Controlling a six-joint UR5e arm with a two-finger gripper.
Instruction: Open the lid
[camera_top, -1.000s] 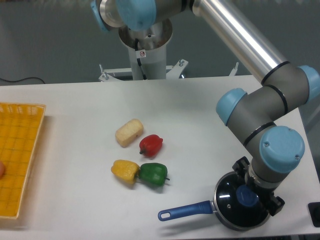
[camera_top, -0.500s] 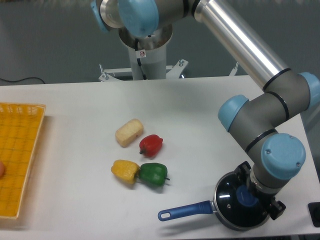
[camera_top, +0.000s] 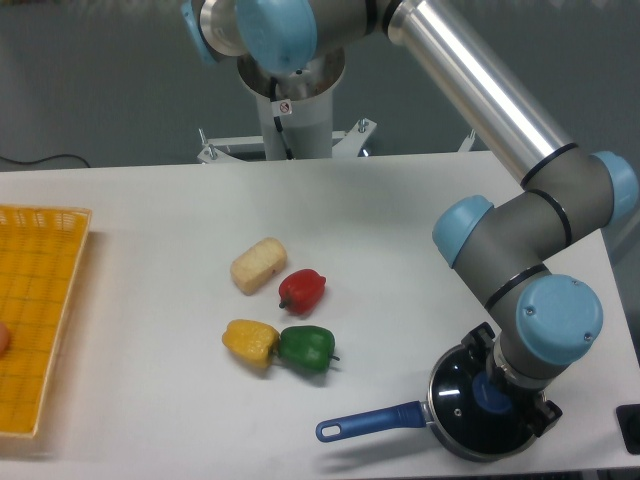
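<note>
At the table's front right, the lid (camera_top: 462, 398), a dark glass disc with a metal rim, lies flat on the black saucepan, whose blue handle (camera_top: 368, 421) points left. Its blue knob (camera_top: 488, 397) peeks out from under my wrist. My gripper (camera_top: 508, 382) points straight down over the knob. Its black fingers (camera_top: 478, 340) spread out on either side of the knob, and their tips are hidden by the wrist. The jaws look open around the knob.
A red pepper (camera_top: 302, 289), a green pepper (camera_top: 306, 347), a yellow pepper (camera_top: 250, 342) and a pale corn-like piece (camera_top: 258, 265) lie mid-table. A yellow basket (camera_top: 40, 300) sits at the left edge. The arm's base (camera_top: 292, 100) stands behind the table.
The wrist and gripper have sunk a little toward the lid. The lid and saucepan have not moved.
</note>
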